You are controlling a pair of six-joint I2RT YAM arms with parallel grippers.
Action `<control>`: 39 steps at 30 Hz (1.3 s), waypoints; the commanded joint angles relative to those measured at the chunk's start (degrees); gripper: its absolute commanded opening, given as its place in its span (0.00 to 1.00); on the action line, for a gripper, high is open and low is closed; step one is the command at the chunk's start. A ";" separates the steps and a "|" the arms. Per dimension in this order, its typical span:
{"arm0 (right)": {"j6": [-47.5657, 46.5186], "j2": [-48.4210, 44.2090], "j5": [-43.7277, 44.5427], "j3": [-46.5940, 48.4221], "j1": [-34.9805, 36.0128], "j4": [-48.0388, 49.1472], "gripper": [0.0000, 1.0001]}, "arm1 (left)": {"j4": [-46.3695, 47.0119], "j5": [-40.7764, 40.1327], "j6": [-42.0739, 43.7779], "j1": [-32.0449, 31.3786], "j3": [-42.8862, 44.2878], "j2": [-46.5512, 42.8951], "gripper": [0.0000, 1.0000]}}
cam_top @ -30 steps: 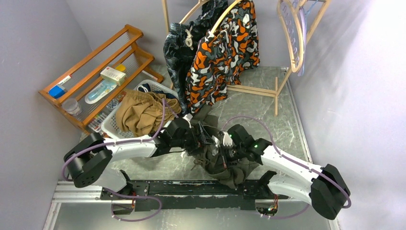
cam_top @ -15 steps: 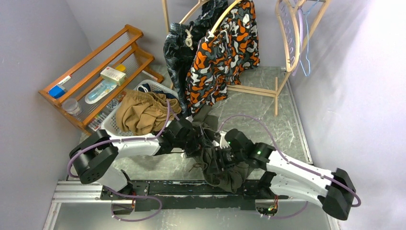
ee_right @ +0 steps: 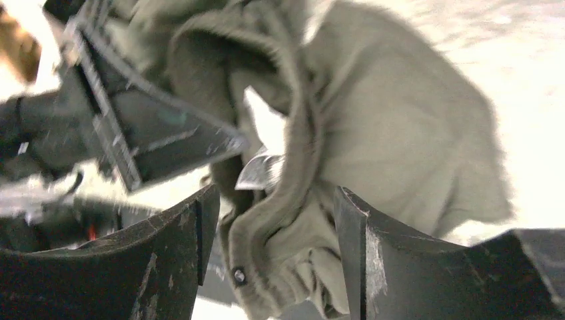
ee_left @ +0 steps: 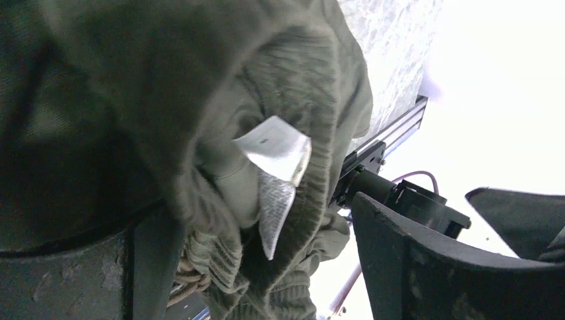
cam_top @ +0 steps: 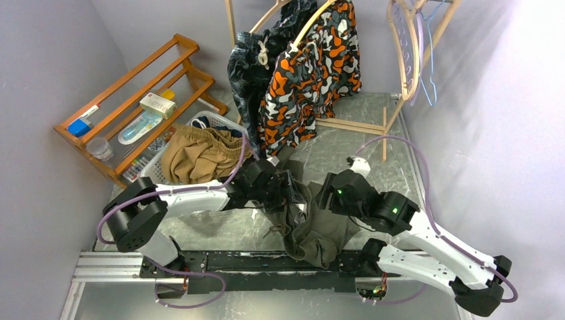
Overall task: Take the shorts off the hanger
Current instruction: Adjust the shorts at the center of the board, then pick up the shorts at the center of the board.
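Olive-grey shorts (cam_top: 320, 230) are off the hanger, mid-worktop (cam_top: 346, 143), between the two arm ends. The top is bunched up at the left arm's (cam_top: 193, 198) tip. The rest lies in a crumpled heap, and the lower end reaches the black rail (cam_top: 233, 263) at the near edge.

Fabric: plain, matte, soft, heavily folded. Left wrist view shows the ribbed waistband rolled over on itself (ee_left: 280, 73), with a white care label (ee_left: 273, 150) sticking out of the fold. Same label is visible from the right wrist (ee_right: 260, 170).

Left fingers (ee_left: 426, 267): both show, wide apart, with cloth between and beyond them. A thin gap shows between the cloth and one finger. The shorts lie on the worktop, not held up by this end.

Right fingers (ee_right: 413, 267): spread wide, holding nothing. Shorts (ee_right: 400, 133) sit beyond the gap. In the top view this end is just beside the heap on its right; contact can't be made out. Right wrist view is motion-blurred.

Other pairs:
- Camouflage shorts (cam_top: 313, 73), orange/black/white, hanging from a wooden hanger (cam_top: 308, 28) at the back.
- Leaf-print shorts (cam_top: 248, 73), dark with a white drawstring, hanging just left of them, touching.
- Tan shorts (cam_top: 200, 157), piled in the white basket (cam_top: 152, 177) at left.
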 commanded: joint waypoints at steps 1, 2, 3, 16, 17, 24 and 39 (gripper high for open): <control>17.32 -1.55 22.49 2.22 0.29 -14.05 0.67 | -5.71 0.04 6.87 -2.97 8.06 3.94 0.94; 19.96 -1.99 24.33 2.12 0.29 -15.27 0.67 | -7.87 -0.69 8.07 -3.93 10.23 5.25 0.95; 22.37 -2.27 25.68 2.13 0.28 -16.92 0.67 | -10.08 -1.72 9.27 -4.89 12.19 6.56 0.95; 37.90 -8.10 31.99 3.47 0.31 -27.12 0.69 | -39.78 -17.93 16.51 -11.46 34.82 29.15 0.97; 39.20 -8.55 32.41 3.43 0.27 -27.84 0.69 | -39.93 -18.33 16.72 -11.95 35.14 29.91 0.97; 41.26 -11.84 34.06 2.17 0.34 -28.01 0.70 | -43.14 -22.15 19.39 -15.71 37.02 35.60 0.90; 41.05 -10.30 35.78 2.09 0.28 -28.04 0.71 | -51.60 -37.98 21.50 -20.87 34.00 42.41 0.44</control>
